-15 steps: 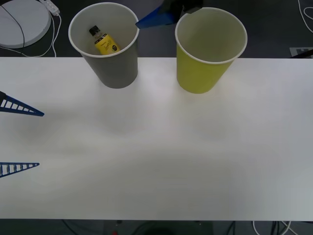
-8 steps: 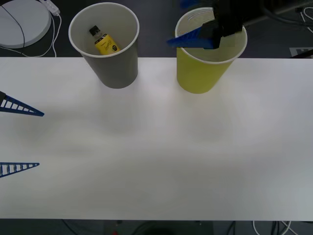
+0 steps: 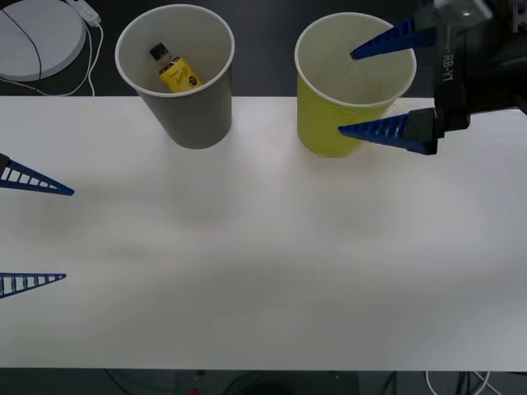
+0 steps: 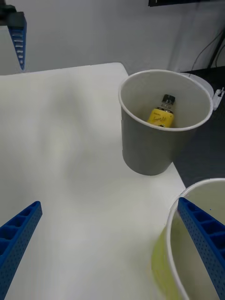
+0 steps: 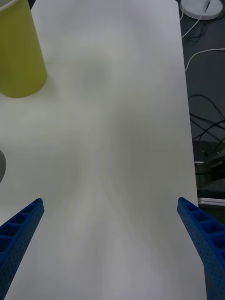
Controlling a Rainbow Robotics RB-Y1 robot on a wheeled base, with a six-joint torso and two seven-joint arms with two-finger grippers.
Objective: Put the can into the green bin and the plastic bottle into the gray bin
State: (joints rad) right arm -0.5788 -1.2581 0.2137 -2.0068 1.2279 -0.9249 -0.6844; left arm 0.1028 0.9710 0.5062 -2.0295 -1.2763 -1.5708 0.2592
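Broad bare table [image 3: 263, 271] in front of gray bin [image 3: 185, 107]; narrow gap to green bin [image 3: 342, 123] beside it, right gripper [image 3: 370, 86] straddling that rim.

- Plastic bottle [image 3: 174, 72]: lower body hidden behind the near wall of the gray bin [image 3: 193, 115]; label print too small to read.
- Green bin [image 3: 333, 123]: inner floor hidden in the front view; part of its rim and wall covered by the right gripper [image 3: 368, 89] fingers [image 3: 387, 132]. In the right wrist view, cut off by the picture's edge.
- Right arm: cut off at the right edge, front view.
- Left gripper [image 3: 33, 234]: body cut off at the left edge; two fingertips visible.
- White round object [image 3: 37, 37], far left: cut off by the picture's corner; identity unclear.
- Can: whether it lies inside the green bin cannot be told.
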